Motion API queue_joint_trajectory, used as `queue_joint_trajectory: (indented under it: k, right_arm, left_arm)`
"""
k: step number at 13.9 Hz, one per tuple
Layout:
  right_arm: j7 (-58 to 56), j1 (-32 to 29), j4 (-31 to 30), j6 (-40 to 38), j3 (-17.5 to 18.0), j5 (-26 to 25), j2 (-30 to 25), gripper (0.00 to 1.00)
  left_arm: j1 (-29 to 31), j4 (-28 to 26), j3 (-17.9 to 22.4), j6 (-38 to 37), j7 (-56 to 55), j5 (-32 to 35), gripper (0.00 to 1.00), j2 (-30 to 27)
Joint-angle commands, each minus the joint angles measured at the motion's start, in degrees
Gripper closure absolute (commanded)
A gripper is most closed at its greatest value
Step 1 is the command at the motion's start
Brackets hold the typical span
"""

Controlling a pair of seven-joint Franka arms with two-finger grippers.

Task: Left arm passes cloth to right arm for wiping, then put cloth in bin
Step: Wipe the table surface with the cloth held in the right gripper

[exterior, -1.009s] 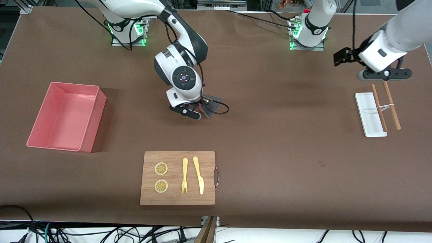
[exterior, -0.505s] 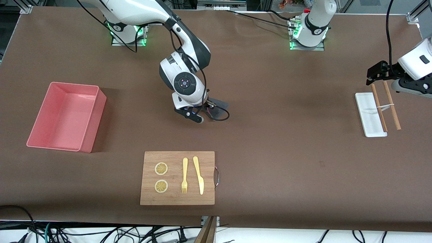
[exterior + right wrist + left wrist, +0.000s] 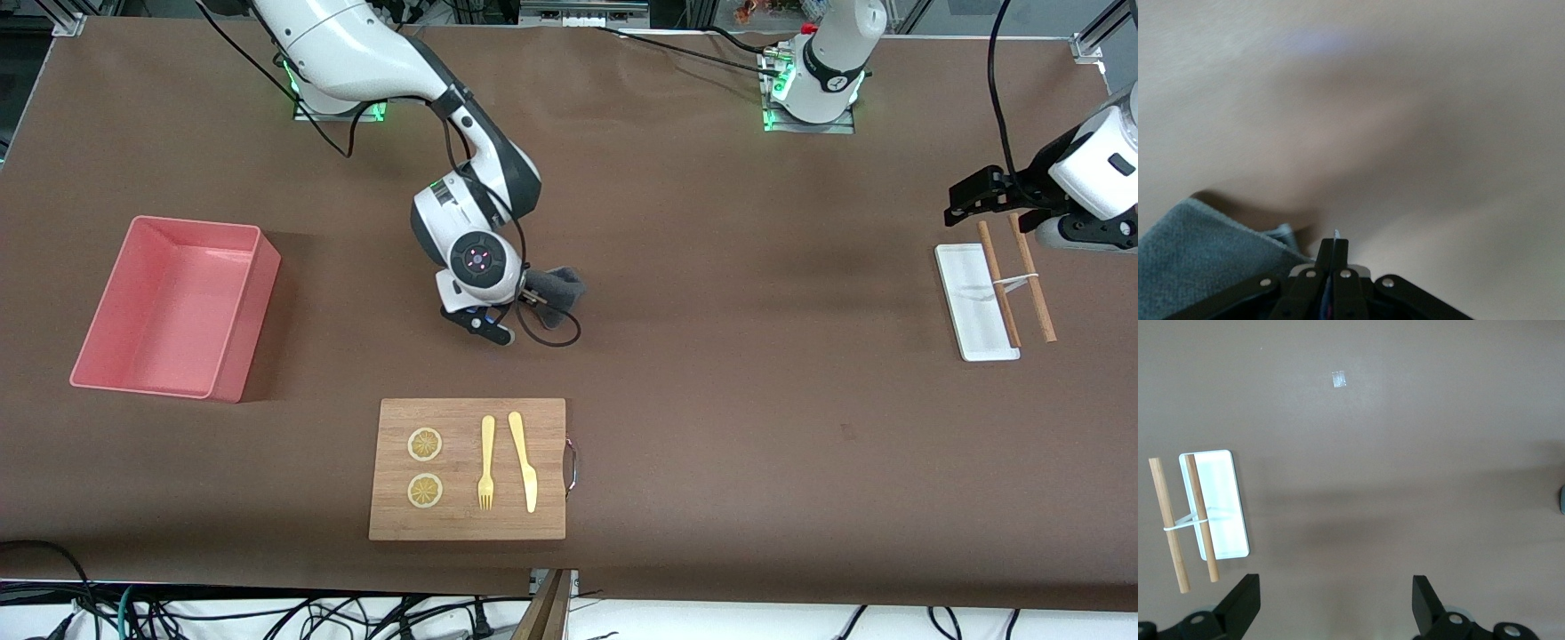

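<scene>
The dark grey cloth is bunched on the brown table near its middle, farther from the front camera than the cutting board. My right gripper is low over the table, shut on the cloth's edge. In the right wrist view the gripper has its fingers pressed together on a thin bit of fabric, and the rest of the cloth lies beside them. The salmon-pink bin stands at the right arm's end of the table, with nothing showing inside it. My left gripper hangs open and holds nothing over the left arm's end; the left wrist view shows the gripper with bare table between its fingers.
A white tray with two brown sticks across it lies at the left arm's end. A wooden cutting board near the front edge carries two lemon slices, a yellow fork and a yellow knife.
My right gripper has lowered with the cloth, which now bunches on the table instead of hanging flat. My left arm has drawn back toward the tray, its gripper still open.
</scene>
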Motion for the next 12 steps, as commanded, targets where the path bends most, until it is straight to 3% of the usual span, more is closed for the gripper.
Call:
queue_joint_trajectory:
  k: [1, 6, 12]
  right_arm:
    - [-5.3, -1.2, -0.1, -3.4, -1.0, -0.7, -1.2, 1.0]
    - [-16.3, -1.1, -0.1, -8.7, -7.0, -0.8, -1.9, 1.0]
    - [-40.2, -1.1, -0.1, -14.7, -18.7, -0.6, -3.2, 1.0]
  left_arm:
    - [0.3, 0.9, -0.9, -0.7, -2.1, 1.8, 0.0, 0.4]
    - [0.0, 0.9, -1.0, -0.7, -2.2, 2.6, 0.0, 0.5]
    - [-0.5, 1.1, -2.7, -0.8, -7.9, 2.7, 0.0, 0.6]
